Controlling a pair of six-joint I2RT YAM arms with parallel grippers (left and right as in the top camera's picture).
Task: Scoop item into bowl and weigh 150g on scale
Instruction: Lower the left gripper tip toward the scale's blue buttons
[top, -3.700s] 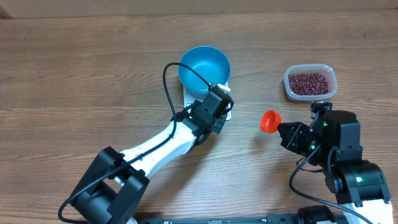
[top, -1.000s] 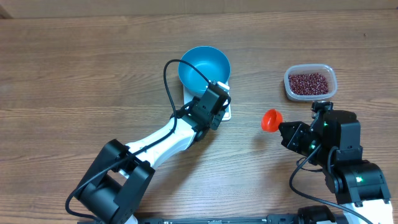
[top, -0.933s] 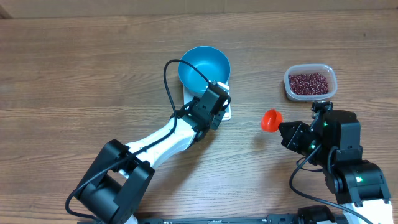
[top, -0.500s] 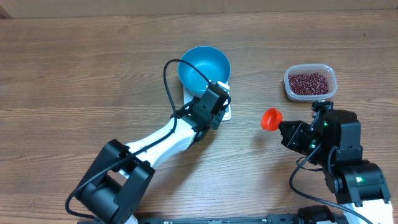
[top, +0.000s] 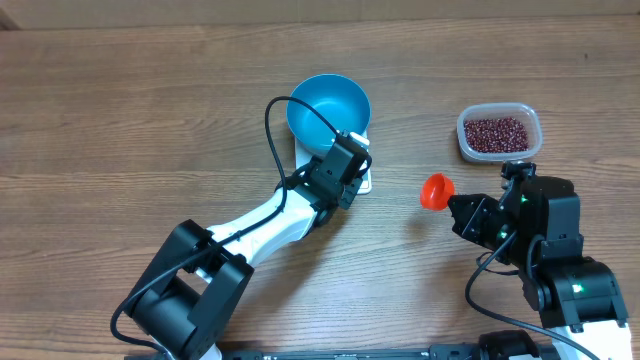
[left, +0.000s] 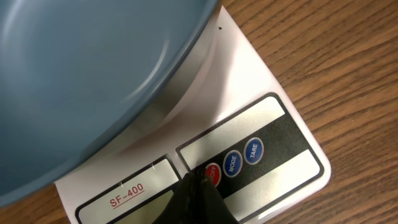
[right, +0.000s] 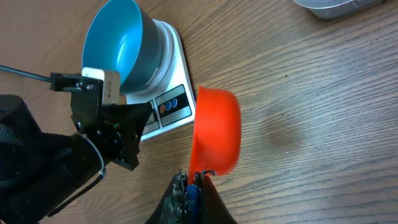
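Empty blue bowl (top: 328, 108) on white scale (top: 361, 181), maroon beans (top: 497, 132) well apart

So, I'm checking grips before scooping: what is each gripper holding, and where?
The right gripper holds the orange scoop by its handle; the shut left gripper holds nothing.

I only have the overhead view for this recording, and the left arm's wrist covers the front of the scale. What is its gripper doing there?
Observer: In the left wrist view the left gripper is shut, and its tip is at the edge of the red button on the panel of the scale.
Operator: Are there any other buttons next to it?
Observer: Two blue ones, labelled MODE and TARE.
Operator: And how is the scoop held?
Observer: The right wrist view shows the right gripper pinched shut on the near end of the orange scoop.
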